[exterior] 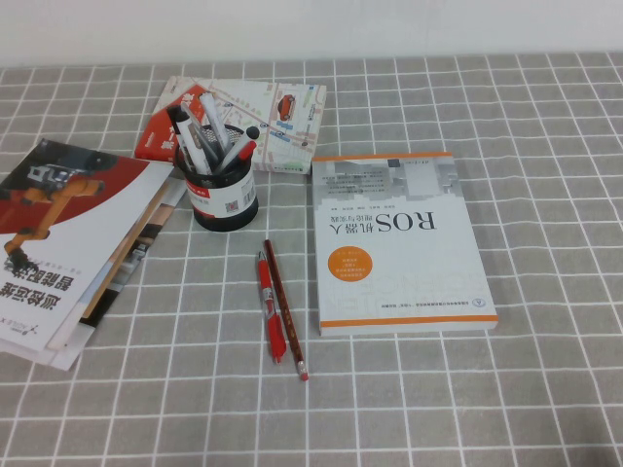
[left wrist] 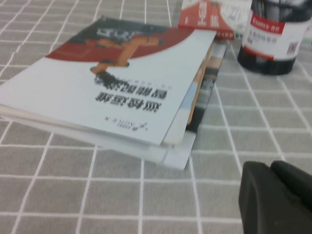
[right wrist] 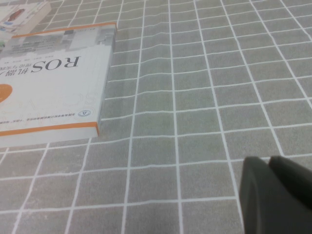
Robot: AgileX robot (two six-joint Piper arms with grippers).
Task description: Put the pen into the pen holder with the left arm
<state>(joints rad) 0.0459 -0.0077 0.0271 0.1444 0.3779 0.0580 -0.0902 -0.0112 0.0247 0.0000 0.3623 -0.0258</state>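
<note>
We read "ROS" in big grey letters, upside down to us, on the white book [exterior: 404, 243] with orange stripes that lies right of the middle of the grey checked worktop [exterior: 545, 117]. The pen holder [exterior: 224, 195], a round black cup with a red and white label and a small QR code, stands further back and left, already full of markers; the left wrist view shows white lettering on its red band that we cannot make out. The pen [exterior: 270, 307], short, thick and bright red with a part-clear barrel, lies flat on the worktop in front of the holder, just beside a thin dark-red pencil [exterior: 284, 307] with a pink end. Only the high view shows these two. A stack of magazines [exterior: 73, 243] sits at the left, a map-printed booklet [exterior: 243, 122] behind the holder. The left pincer [left wrist: 275, 197] hangs low near the magazines, fingers together. The right pincer [right wrist: 273, 195] hovers over bare cloth near the book, and it is shut and empty.
</note>
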